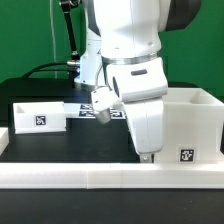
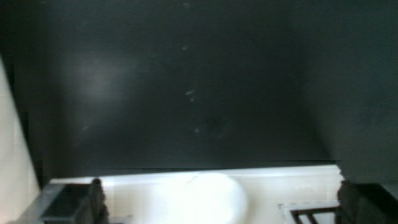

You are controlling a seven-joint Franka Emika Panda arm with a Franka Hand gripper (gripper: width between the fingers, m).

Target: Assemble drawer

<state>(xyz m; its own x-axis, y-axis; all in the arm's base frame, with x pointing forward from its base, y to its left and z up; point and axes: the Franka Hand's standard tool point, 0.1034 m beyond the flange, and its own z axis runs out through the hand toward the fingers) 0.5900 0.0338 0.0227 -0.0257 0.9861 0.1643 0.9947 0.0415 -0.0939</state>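
Observation:
The tall white housing (image 1: 192, 122) stands at the exterior view's right, with a tag on its front. One low small tray (image 1: 40, 115) with a tag stands at the left. My gripper (image 1: 146, 154) hangs low just left of the housing, near the front rail. In the wrist view the gripper (image 2: 219, 203) is open, its dark fingers (image 2: 75, 205) wide apart. Between them lies a blurred white part (image 2: 214, 195) with a corner of a tag; I cannot tell which part it is. The second tray is not clearly in view.
The long low white rail (image 1: 100, 178) runs along the front of the black table. The marker board (image 1: 88, 112) lies at the back, between the tray and my arm. A white strip (image 2: 15, 150) shows at the edge of the wrist view.

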